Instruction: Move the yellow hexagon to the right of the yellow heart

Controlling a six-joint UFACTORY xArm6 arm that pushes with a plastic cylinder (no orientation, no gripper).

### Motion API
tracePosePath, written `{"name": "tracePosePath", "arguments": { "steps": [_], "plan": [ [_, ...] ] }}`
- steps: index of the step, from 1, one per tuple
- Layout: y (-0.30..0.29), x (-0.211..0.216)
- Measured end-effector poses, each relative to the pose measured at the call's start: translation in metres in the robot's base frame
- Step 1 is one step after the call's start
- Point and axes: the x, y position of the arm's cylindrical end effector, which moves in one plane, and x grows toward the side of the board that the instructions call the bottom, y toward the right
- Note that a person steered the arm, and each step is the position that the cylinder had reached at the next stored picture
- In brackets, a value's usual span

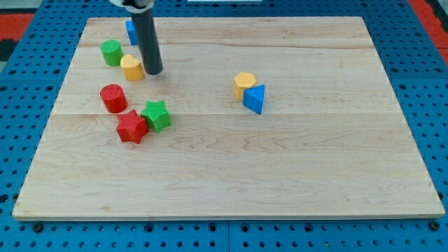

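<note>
camera view cuts off the rod's upper end at the far edge, and the rod hides most of a blue block [130, 31] whose shape i cannot tell. my tip [153, 72], a bare rod with nothing to spread or pinch, sits just right of the yellow heart [131, 67]. the yellow hexagon [244, 83] lies well apart to the right, touching a blue triangle [255, 99]. no containers stand on the wooden board [294, 168].

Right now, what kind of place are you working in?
Probably a robotics lab bench: a wooden board lies on a blue perforated mounting plate, with small printed blocks scattered on it, and my tip sits beside the yellow heart.
</note>
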Motion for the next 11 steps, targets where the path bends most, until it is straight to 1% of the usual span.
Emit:
{"name": "tracePosePath", "arguments": {
  "steps": [1,2,3,4,5,6,7,8,9,10,11],
  "plan": [
    [0.009,-0.016],
    [0.039,-0.049],
    [0.160,-0.056],
    [0.249,-0.025],
    [0.262,0.045],
    [0.153,0.053],
    [0.052,0.016],
    [0.021,0.007],
    [0.041,0.016],
    [0.157,0.031],
    [0.245,0.076]
  ]
}}
